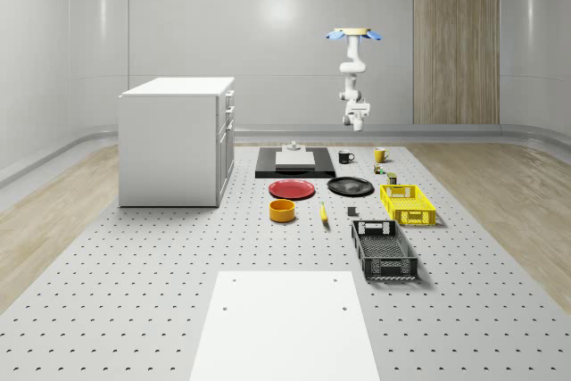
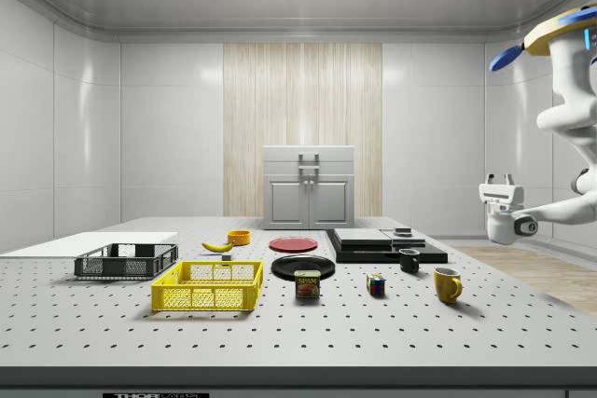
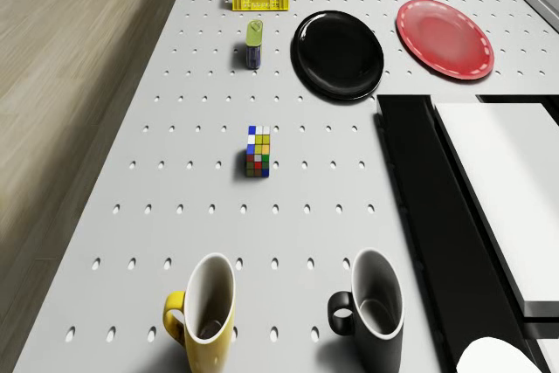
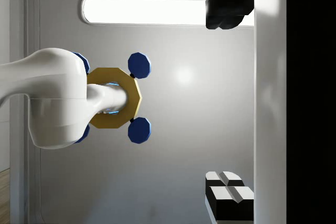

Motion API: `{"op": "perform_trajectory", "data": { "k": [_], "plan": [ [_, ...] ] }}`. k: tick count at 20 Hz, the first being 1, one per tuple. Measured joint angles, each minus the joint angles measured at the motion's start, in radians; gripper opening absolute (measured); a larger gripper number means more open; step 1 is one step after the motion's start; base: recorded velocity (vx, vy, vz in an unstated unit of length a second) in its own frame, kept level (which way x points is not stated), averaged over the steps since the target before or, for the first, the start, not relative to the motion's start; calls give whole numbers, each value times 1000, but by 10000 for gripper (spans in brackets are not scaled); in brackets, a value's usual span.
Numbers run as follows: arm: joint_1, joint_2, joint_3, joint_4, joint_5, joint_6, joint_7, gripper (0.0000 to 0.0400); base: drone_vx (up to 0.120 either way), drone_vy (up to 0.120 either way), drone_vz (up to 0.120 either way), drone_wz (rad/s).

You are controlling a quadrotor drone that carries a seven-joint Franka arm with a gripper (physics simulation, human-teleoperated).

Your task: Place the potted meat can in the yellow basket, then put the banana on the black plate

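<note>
I observe the drone hovering high above the table's far end, past the mugs, with the gripper pointing upward, jaws wide apart and holding nothing. The potted meat can stands upright on the table, just right of the yellow basket in the side view and near the black plate. I judge it rigid, fairly heavy, with smooth metal sides; I would grip across its narrower flat faces. The banana lies well beyond the basket.

A yellow octagonal drone with round blue rotors carries a glossy white jointed arm — black-padded fingers.
</note>
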Motion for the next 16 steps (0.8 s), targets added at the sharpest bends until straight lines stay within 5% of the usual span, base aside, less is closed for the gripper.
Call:
{"op": "perform_trajectory", "data": {
  "k": [16],
  "plan": [
    [-3,-8,8,-8,-11,12,1,400,120,120,0,0]
  ]
}}
